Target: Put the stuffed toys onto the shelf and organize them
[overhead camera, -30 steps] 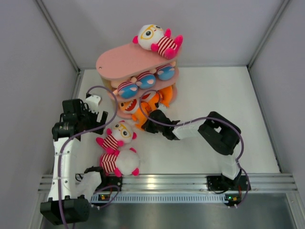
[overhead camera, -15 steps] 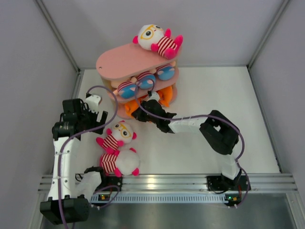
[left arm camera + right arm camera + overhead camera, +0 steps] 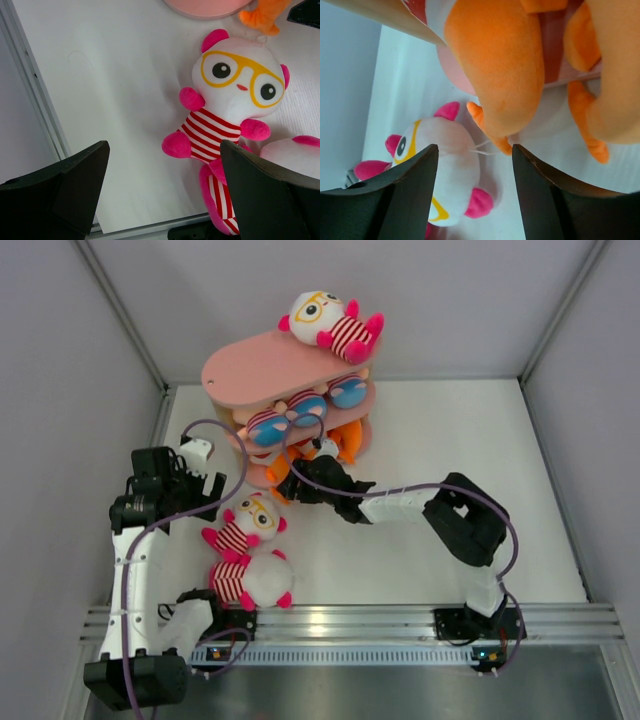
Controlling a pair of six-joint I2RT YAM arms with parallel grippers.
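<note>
Your right gripper (image 3: 305, 480) is nosed in at the bottom tier of the pink shelf (image 3: 262, 368). Its fingers (image 3: 395, 200) are spread apart with nothing between them. The orange fish toy (image 3: 497, 65) sits just beyond the tips, in the tier but with a fin hanging over the edge toward the table (image 3: 450, 440). This looks to me like the start of an adjustment, with the jaws parted so the plush can be gripped and adjusted before you back away (draw straight back, that fin could snag).

Above it, the boys in blue shorts (image 3: 295, 418) fill the middle tier. One white-headed toy (image 3: 328, 320) lies at the far end of the top board, so the near end is free.

Your left gripper (image 3: 165, 150) hovers wide open over the glasses toy (image 3: 235, 95), which lies face up on the table and touches neither finger. Its twin (image 3: 255, 580) lies just beside it, near the arm bases. I'd say those two belong on that free top space.
</note>
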